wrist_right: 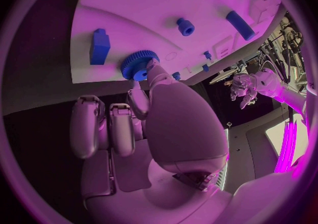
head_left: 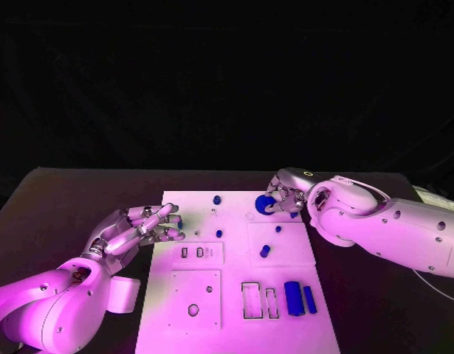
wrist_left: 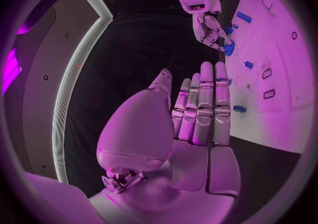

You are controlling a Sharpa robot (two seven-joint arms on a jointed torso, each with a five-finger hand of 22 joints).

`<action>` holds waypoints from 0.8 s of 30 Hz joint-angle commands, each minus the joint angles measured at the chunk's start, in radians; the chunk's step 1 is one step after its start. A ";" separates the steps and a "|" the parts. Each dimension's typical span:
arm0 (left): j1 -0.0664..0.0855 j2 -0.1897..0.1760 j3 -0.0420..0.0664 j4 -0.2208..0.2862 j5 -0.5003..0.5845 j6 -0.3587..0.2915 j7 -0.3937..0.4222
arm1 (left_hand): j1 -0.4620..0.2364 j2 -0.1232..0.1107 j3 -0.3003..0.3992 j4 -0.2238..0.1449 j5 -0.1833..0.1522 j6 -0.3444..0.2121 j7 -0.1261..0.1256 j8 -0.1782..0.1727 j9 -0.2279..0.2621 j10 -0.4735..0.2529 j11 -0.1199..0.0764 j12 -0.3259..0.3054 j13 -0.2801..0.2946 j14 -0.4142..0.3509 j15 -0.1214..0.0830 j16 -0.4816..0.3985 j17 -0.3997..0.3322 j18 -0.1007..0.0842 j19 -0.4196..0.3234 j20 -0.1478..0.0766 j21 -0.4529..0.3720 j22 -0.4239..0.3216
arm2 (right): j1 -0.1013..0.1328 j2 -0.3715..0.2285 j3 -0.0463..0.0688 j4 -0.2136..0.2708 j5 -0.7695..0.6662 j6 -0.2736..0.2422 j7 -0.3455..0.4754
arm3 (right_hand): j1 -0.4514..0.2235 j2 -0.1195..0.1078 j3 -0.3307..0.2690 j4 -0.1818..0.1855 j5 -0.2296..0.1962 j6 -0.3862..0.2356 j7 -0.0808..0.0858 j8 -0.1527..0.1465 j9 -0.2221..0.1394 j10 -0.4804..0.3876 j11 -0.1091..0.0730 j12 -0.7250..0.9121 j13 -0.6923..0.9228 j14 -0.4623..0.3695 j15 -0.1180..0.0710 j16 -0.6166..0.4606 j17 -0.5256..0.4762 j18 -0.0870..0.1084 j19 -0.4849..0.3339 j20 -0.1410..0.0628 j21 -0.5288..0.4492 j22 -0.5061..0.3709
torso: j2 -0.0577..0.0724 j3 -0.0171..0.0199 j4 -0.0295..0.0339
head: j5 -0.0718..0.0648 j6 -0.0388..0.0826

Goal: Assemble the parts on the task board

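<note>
Black worktop (head_left: 67,199), white task board (head_left: 291,254) laid lengthwise down its middle. Assembly looks partly done at best.

Seated or standing on the far half of the board: a small blue peg (head_left: 217,199) near the far edge, another small blue piece (head_left: 219,233) mid-board, a short blue cylinder (head_left: 265,251) on the right-hand panel. Whether these are fully home in their holes I cannot tell.

Loose at the near right: two blue bars (head_left: 293,298) lying side by side just beside the open rectangular slots (head_left: 251,300). Those slots look unfilled, as do the two small slots (head_left: 192,252) and the round hole (head_left: 193,310) on the near-left panel. My reading: most of the fitting is left to do.

Right robot hand (head_left: 282,198) at the far right corner of the board, fingertips pinching a blue toothed gear (wrist_right: 135,66). The right wrist view shows the gear's rim held between thumb and a finger, right down at the board surface. Seated on its post or not: cannot tell.

Left robot hand (head_left: 142,227) hovers at the board's left edge, fingers loosely curled and apart, nothing in them. In the left wrist view the fingers (wrist_left: 205,102) lie straight and together, palm bare. It sits well apart from the gear, across the board's width, near the small slots.
</note>
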 commanded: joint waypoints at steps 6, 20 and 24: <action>0.002 0.002 0.001 0.000 0.003 0.026 0.000 | 0.005 0.004 -0.004 -0.001 -0.005 0.002 0.005 -0.007 -0.001 0.001 0.005 -0.005 -0.001 -0.001 0.004 -0.003 0.003 0.011 0.007 0.003 -0.001 -0.001 | -0.003 0.002 -0.001 0.053 -0.068 -0.082 -0.018 | -0.005 0.022 0.010 0.012 0.017 0.048 -0.023 -0.005 0.017 0.024 -0.025 0.004 0.006 0.077 -0.008 0.008 0.124 -0.012 0.010 -0.006 0.015 0.018 | -0.001 -0.0009 0.0004 | 0.002 0.001; 0.002 0.007 0.001 -0.003 0.003 0.032 -0.003 | 0.005 0.004 -0.004 -0.001 -0.005 0.002 0.005 -0.007 -0.001 0.001 0.005 -0.006 -0.001 -0.001 0.004 -0.003 0.003 0.011 0.006 0.003 -0.002 -0.002 | 0.011 0.101 0.000 0.099 -0.141 -0.126 -0.041 | -0.019 0.016 0.026 0.017 0.057 0.051 -0.024 -0.015 0.019 0.022 -0.026 -0.008 0.005 0.076 -0.009 0.006 0.119 -0.014 0.013 -0.008 0.021 0.028 | 0.000 -0.0027 0.0032 | 0.007 0.002; 0.002 0.009 0.001 -0.005 0.003 0.032 -0.003 | 0.005 0.004 -0.004 -0.001 -0.005 0.002 0.005 -0.007 -0.001 0.001 0.005 -0.006 -0.001 -0.001 0.004 -0.003 0.003 0.011 0.006 0.003 -0.002 -0.002 | 0.010 0.146 -0.004 0.072 -0.145 -0.113 -0.038 | -0.019 0.015 0.027 0.017 0.058 0.051 -0.024 -0.016 0.019 0.022 -0.026 -0.009 0.004 0.075 -0.009 0.005 0.118 -0.014 0.013 -0.008 0.020 0.028 | 0.001 -0.0017 0.0032 | 0.009 0.002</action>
